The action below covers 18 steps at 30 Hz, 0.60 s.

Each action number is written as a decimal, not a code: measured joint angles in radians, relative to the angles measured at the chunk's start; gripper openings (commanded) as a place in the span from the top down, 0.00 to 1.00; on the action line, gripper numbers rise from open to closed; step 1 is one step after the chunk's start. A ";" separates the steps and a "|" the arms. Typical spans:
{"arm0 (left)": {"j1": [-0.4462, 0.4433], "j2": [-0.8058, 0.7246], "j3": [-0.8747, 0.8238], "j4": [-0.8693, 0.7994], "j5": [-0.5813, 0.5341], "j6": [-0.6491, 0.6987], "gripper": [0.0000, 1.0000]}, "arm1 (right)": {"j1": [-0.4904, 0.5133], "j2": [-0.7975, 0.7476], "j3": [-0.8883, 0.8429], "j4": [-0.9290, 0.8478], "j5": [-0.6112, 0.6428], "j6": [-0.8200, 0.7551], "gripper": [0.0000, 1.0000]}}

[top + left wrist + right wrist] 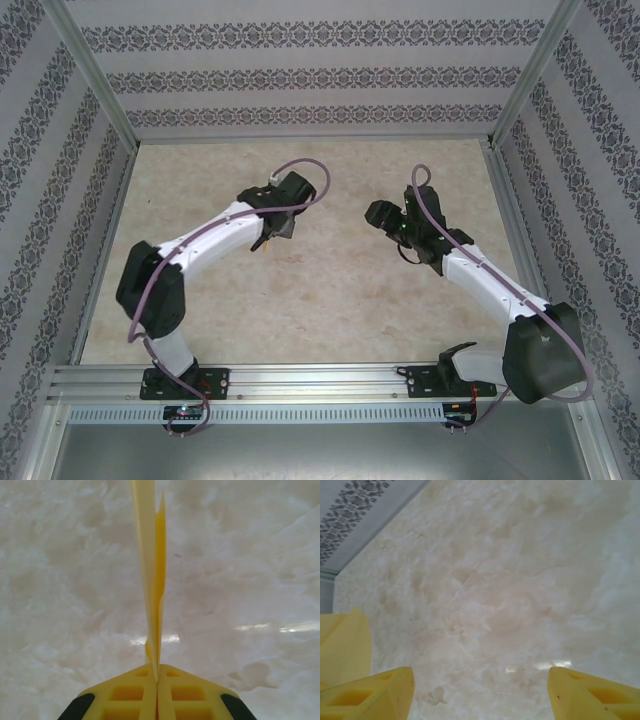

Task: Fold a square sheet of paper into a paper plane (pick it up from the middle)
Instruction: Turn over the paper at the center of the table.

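Left claw point(157, 681) pinching paper plane point(151, 570), right claw point(481, 676) spread wide, empty

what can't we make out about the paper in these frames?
- Left wrist: folded yellow paper in the shut left hand is edge-on and runs off the top edge; its outline and fold count are unreadable.
- Right wrist: a bit of the paper is cut by the left edge, beside the open right hand.
- Top: paper is tiny, mostly hidden under the left hand.
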 measured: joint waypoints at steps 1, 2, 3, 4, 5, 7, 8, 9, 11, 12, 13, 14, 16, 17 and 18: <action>-0.008 0.029 0.013 -0.020 -0.018 -0.005 0.92 | -0.003 0.000 -0.003 -0.007 0.008 0.000 0.29; -0.017 0.065 0.030 -0.047 -0.034 -0.012 0.92 | -0.008 0.000 -0.009 -0.013 0.014 0.000 0.29; -0.024 0.096 0.044 -0.065 -0.042 -0.017 0.92 | -0.009 0.000 -0.014 -0.017 0.019 0.000 0.29; -0.032 0.122 0.053 -0.077 -0.042 -0.024 0.90 | -0.012 0.000 -0.018 -0.021 0.022 0.000 0.29; -0.037 0.143 0.058 -0.082 -0.034 -0.032 0.87 | -0.012 0.000 -0.023 -0.025 0.024 0.000 0.29; -0.043 0.175 0.058 -0.084 0.006 -0.045 0.79 | -0.012 0.000 -0.028 -0.032 0.026 0.000 0.30; -0.043 0.184 0.058 -0.083 0.034 -0.050 0.75 | -0.012 0.000 -0.029 -0.037 0.026 0.000 0.30; -0.043 0.190 0.058 -0.082 0.062 -0.055 0.70 | -0.012 0.000 -0.030 -0.037 0.025 0.001 0.31; -0.041 0.191 0.060 -0.081 0.122 -0.059 0.63 | -0.012 0.000 -0.030 -0.036 0.024 0.005 0.33; -0.040 0.190 0.062 -0.077 0.157 -0.060 0.59 | -0.012 0.000 -0.030 -0.036 0.019 0.007 0.34; -0.037 0.188 0.062 -0.068 0.189 -0.060 0.56 | -0.012 0.000 -0.030 -0.036 0.016 0.008 0.35; -0.034 0.186 0.062 -0.056 0.226 -0.059 0.52 | -0.012 0.001 -0.030 -0.036 0.014 0.010 0.35; -0.018 0.176 0.062 -0.034 0.302 -0.056 0.45 | -0.007 0.003 -0.030 -0.036 0.012 0.014 0.37; -0.004 0.166 0.060 -0.020 0.343 -0.055 0.42 | 0.000 0.005 -0.030 -0.036 0.011 0.020 0.38; 0.014 0.149 0.056 -0.003 0.381 -0.055 0.38 | 0.013 0.009 -0.030 -0.036 0.010 0.027 0.39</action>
